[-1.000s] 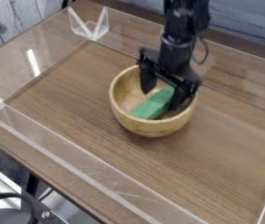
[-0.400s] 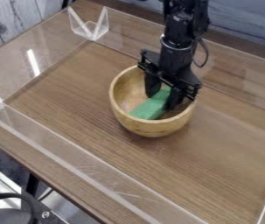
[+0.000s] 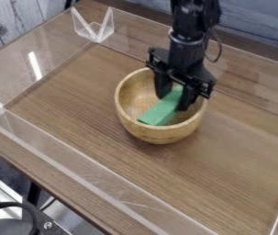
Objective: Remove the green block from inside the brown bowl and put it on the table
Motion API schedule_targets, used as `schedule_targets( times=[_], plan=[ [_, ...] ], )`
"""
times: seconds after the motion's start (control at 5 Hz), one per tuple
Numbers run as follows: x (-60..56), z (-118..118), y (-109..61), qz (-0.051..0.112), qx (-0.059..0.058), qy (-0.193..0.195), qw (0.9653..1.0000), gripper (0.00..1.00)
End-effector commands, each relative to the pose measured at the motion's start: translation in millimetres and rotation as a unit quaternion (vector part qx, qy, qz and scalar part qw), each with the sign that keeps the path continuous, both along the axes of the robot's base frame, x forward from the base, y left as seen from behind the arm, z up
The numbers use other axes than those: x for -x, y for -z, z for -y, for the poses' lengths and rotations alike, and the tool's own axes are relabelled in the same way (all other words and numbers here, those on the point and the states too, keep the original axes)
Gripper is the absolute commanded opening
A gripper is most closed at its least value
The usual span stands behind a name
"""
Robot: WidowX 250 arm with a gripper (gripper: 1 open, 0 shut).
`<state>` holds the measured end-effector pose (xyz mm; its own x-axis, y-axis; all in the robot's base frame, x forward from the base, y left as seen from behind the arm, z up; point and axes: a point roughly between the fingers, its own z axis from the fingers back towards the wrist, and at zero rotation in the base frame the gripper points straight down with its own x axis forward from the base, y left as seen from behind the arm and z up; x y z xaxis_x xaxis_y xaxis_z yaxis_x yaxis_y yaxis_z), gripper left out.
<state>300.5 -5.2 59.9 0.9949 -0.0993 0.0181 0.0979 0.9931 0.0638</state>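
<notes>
Seen from above and to one side: a wide brown wood-grain table [image 3: 68, 110], grain running lengthwise, matte with a soft pale sheen toward the far left. Edged all round by low clear acrylic walls [image 3: 55, 151], catching light along the top edges. At the far corner, a small clear acrylic piece [image 3: 94, 26] standing where two walls meet. Beyond the far wall, pale whitewashed planks [image 3: 13, 18] at upper left and a darker, indistinct background at upper right. At lower left, outside the walls, a black cable [image 3: 9, 218] looping over a light floor.

Right of centre on the table, a round tan wooden brown bowl [image 3: 135, 128] with a thick rim and pale inside. Inside it, a bright green block [image 3: 161, 113], tilted, lower end down in the bowl's hollow, upper end raised toward the far right rim. Above the bowl, a black arm coming straight down, ending in a black tool [image 3: 179, 90] pointing downward. Fingers closed partway against the block's upper end, clamped on it. Lower end of the block apparently near the bowl's inner surface; contact there not possible to tell. Block entirely within the bowl's outline, not on the table.
</notes>
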Motion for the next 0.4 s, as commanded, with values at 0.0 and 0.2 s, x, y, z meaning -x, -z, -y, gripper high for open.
schedule_targets(
  times=[0.0, 0.2],
  plan=[
    [-0.9, 11, -44.9, 0.037, 0.021, 0.016, 0.999, 0.0],
    [-1.6, 9, -74.0, 0.049, 0.018, 0.016, 0.9985, 0.0]
  ],
)
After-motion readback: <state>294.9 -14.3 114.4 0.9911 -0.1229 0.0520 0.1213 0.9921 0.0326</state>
